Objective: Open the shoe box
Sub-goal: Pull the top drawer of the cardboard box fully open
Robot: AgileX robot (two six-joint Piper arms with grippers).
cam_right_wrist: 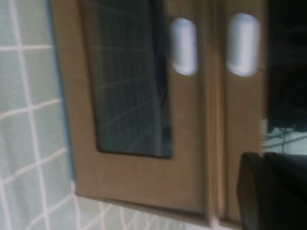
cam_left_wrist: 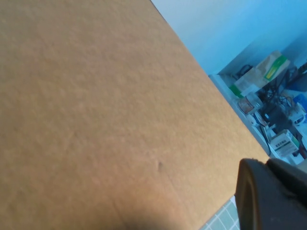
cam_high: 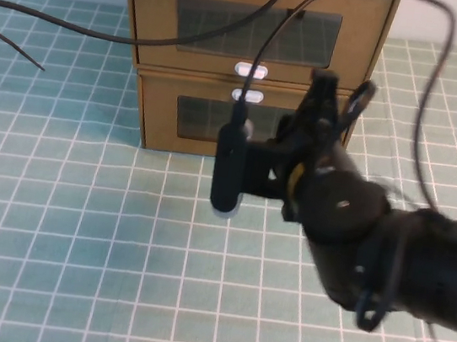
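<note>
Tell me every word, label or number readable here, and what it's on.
No text can be read.
Stacked cardboard shoe boxes: no print, only white pull tabs.
Packages in the background: labels too blurred to read.
Right gripper, shut, in front of the lower box: no markings.
Left gripper, over the top box: no markings.

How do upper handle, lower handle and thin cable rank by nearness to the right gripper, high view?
1. Upper handle, lower handle: box front, too close to call.
2. Thin cable: far left.
Right gripper faces the box; left gripper over its top.
</note>
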